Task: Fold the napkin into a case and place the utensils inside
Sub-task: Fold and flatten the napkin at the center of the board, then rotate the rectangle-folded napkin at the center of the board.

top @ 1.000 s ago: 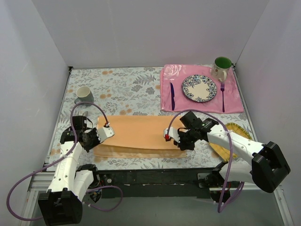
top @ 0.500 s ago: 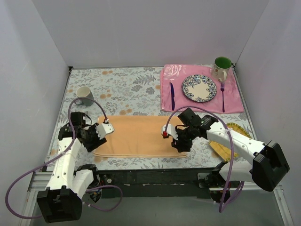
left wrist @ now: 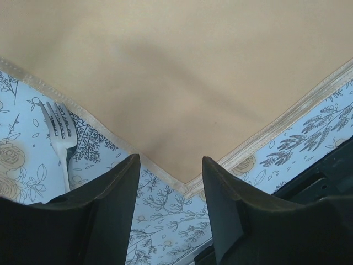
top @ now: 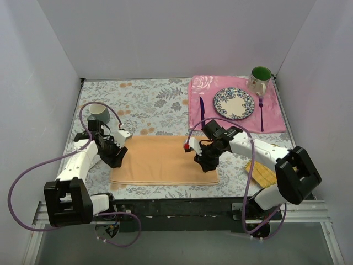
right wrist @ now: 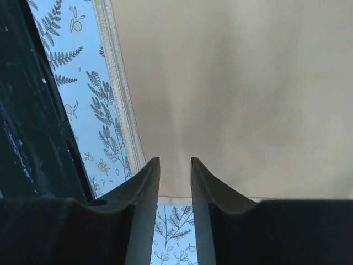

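Note:
The peach-orange napkin point(top: 162, 160) lies flat as a folded rectangle on the floral tablecloth. My left gripper point(top: 116, 159) is open and empty over its left end; in the left wrist view point(left wrist: 171, 161) a corner of the napkin point(left wrist: 182, 72) lies between the jaws. My right gripper point(top: 202, 163) is narrowly open and empty over the right end; it also shows in the right wrist view point(right wrist: 174, 161) above the napkin point(right wrist: 237, 94). The purple knife point(top: 202, 111) and purple fork point(top: 261, 114) lie on the pink placemat, either side of the plate point(top: 234, 103).
The pink placemat point(top: 276, 124) is at the far right, with a green mug point(top: 260, 79) at its back. A grey cup point(top: 99, 111) stands far left. A yellow woven mat point(top: 263, 174) lies under my right arm. A pale fork shape point(left wrist: 58, 132) shows on the tablecloth.
Both grippers have moved away from the near edge and inward over the napkin's ends. The napkin's raised near edge has settled flat.

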